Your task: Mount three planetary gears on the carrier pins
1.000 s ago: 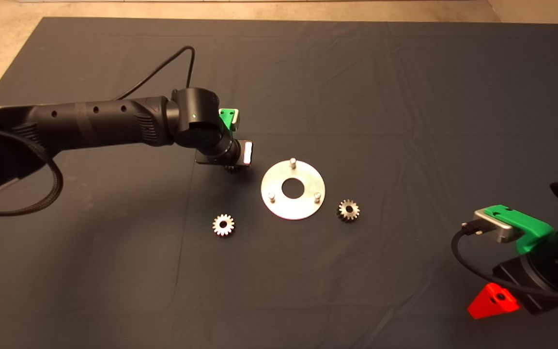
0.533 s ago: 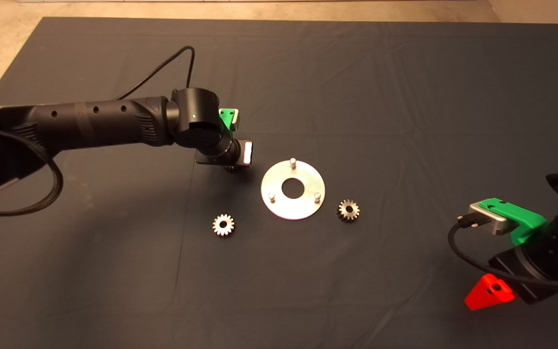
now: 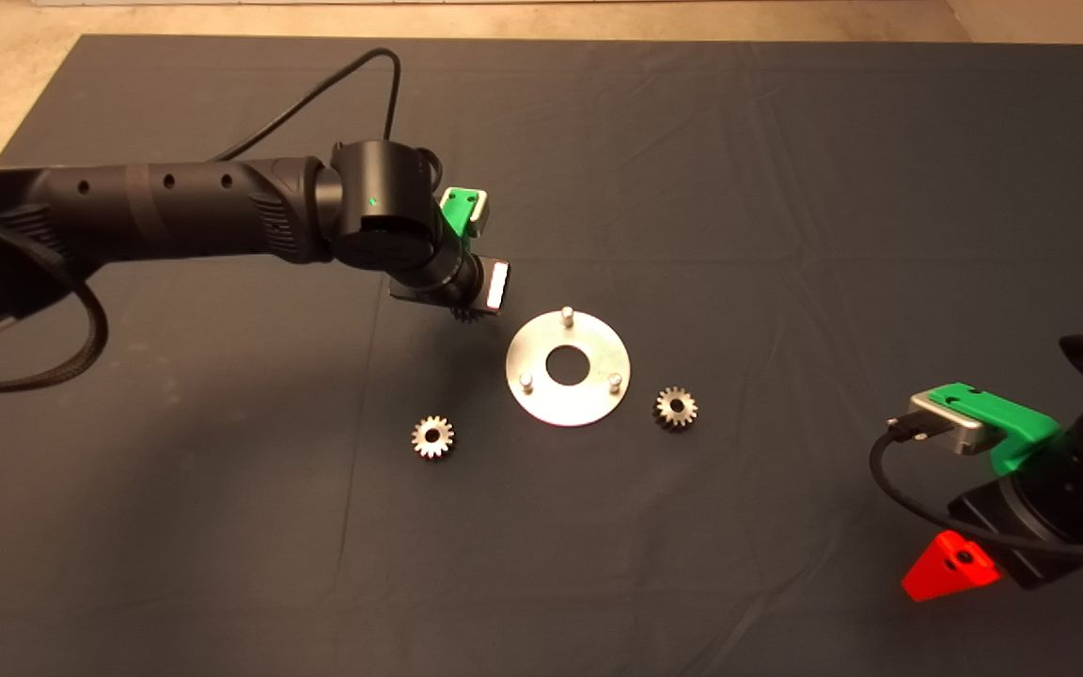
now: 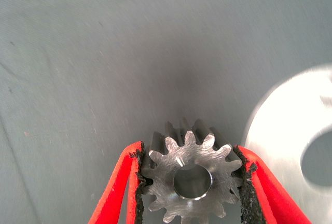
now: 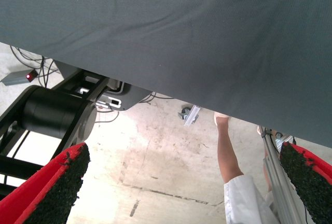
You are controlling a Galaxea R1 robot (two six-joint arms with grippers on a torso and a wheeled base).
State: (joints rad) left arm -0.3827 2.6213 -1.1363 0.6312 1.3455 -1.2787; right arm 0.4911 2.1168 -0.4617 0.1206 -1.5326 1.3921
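You are holding one gear (image 4: 189, 180) clamped in the left gripper's (image 4: 191, 182) jaws just beside the disc (image 3: 568, 368), with all three pins (image 3: 567, 316) bare, two gears (image 3: 432, 437) waiting on the table, and the right gripper (image 5: 176, 182) idling wide open.

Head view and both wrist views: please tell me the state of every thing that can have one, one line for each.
Left green pincer with red fingers: shut on a small silvery-grey metal gear, beside the disc.
Right green pincer: open, parked at the mat's edge.
Two other small metal gears: flat on the dark mat, not installed.
Three silver carrier pins on the round shiny metal disc: upright, all bare.
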